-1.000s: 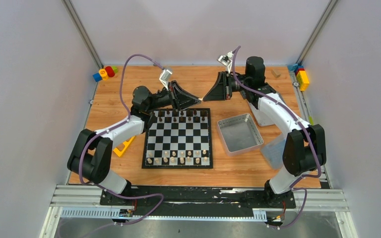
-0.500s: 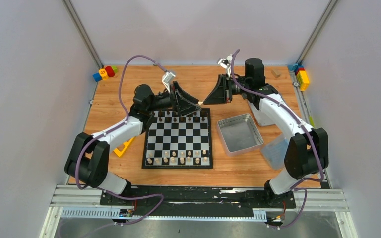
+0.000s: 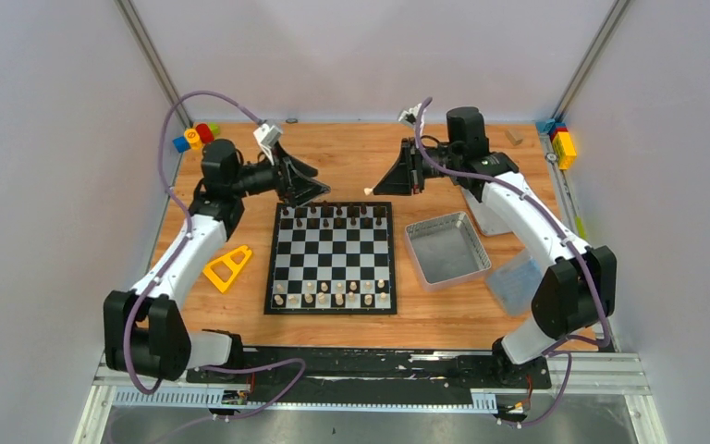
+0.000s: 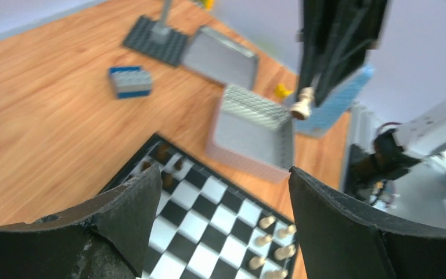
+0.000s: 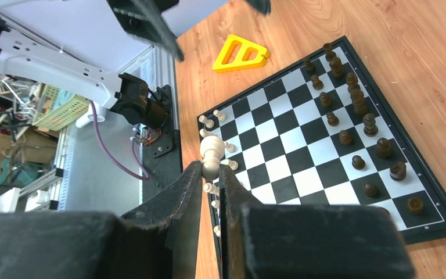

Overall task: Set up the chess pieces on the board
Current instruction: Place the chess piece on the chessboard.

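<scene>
The board (image 3: 333,259) lies mid-table, dark chess pieces (image 3: 337,217) along its far rows and pale ones (image 3: 333,293) along its near rows. My right gripper (image 3: 375,189) hovers just beyond the board's far edge, shut on a pale chess piece (image 3: 367,191); in the right wrist view the piece (image 5: 210,152) sticks out from between the closed fingertips of the gripper (image 5: 209,170), above the board (image 5: 302,157). My left gripper (image 3: 320,192) is open and empty near the board's far-left corner. In its own view the gripper (image 4: 223,174) frames the board (image 4: 203,209), with the held piece (image 4: 302,104) beyond.
A silver tin (image 3: 444,248) sits right of the board, with a clear plastic lid (image 3: 513,277) beside it. A yellow triangle (image 3: 226,266) lies left of the board. Coloured bricks (image 3: 196,136) sit in the far-left corner and more bricks (image 3: 562,143) far right. A grey studded plate (image 4: 154,40) and a blue brick (image 4: 129,80) lie on the wood.
My left gripper has opened and pulled back to the left, away from the right gripper. The pale piece stays in the right gripper, which barely moved.
</scene>
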You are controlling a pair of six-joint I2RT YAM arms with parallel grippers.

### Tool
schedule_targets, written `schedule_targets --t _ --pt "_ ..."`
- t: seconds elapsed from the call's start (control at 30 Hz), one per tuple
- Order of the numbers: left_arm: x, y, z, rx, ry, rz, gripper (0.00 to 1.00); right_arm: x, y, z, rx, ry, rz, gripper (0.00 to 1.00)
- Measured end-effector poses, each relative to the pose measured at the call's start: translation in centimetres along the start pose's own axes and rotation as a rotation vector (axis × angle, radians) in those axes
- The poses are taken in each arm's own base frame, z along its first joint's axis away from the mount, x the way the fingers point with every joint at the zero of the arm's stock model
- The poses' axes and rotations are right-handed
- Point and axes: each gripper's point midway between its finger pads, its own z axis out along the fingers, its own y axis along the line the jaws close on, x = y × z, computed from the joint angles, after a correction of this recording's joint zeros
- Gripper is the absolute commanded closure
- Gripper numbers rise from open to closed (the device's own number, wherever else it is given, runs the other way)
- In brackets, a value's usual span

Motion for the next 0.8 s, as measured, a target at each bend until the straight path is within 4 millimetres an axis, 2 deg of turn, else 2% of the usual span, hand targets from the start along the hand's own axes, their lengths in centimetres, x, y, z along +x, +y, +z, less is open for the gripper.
schedule_targets --t 0.03,0.23,0.33,0.43,0.53,0.63,0.8 --pt "-0.2 0.5 -0.6 -0.023 -0.002 0.006 0.1 0.1 0.1 0.5 0.011 0.01 -0.014 1.0" --pt "-1.3 4.9 -7.2 -0.317 0.042 0.046 0.03 0.0 2.3 4.3 0.043 0.086 -0.142 1.0" --pt "-1.1 7.4 -11.5 -0.489 0.056 0.018 0.0 0.1 3.4 7.0 0.052 0.136 -0.22 1.0" --pt "-0.5 9.1 -15.0 -0.623 0.07 -0.027 0.0 1.1 3.6 10.0 0.071 0.207 -0.28 1.0" --pt "0.1 10.3 -18.2 -0.742 0.081 -0.082 0.0 3.3 3.4 13.4 0.099 0.308 -0.342 0.99" --pt "0.2 10.9 -20.7 -0.827 0.077 -0.12 0.0 6.8 3.0 16.4 0.126 0.433 -0.403 1.0" --pt "-0.4 11.6 -23.7 -0.922 0.05 -0.143 0.0 12.4 2.6 19.2 0.148 0.628 -0.48 1.0"
